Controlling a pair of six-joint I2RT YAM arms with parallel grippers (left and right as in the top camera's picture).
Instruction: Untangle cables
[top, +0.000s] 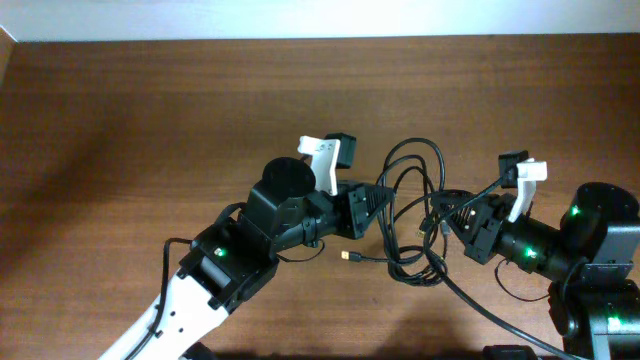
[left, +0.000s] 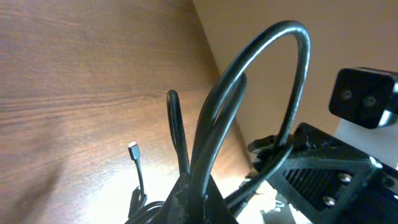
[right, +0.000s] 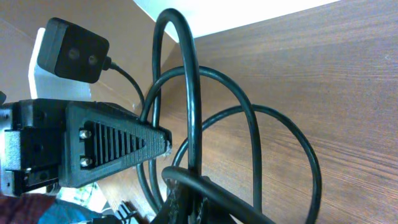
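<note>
Thin black cables (top: 415, 143) hang in a tangle of loops above mid-table between my two arms. My left gripper (top: 385, 202) reaches in from the left and is shut on the cables; in the left wrist view a tall loop (left: 273, 31) rises out of its jaws (left: 200, 202). My right gripper (top: 441, 216) comes in from the right, shut on a strand of the same bundle (right: 314, 162) at its jaws (right: 194, 205). One loose plug (top: 350, 257) rests on the table below the left gripper, also seen as a silver-tipped plug (left: 133, 148).
The wooden table (top: 150, 110) ends at a white wall along its far edge. A black cord (top: 490, 312) trails from the tangle toward the right arm's base. The two grippers face each other a few centimetres apart, the left one's ribbed finger (right: 118, 146) close to the right's jaws.
</note>
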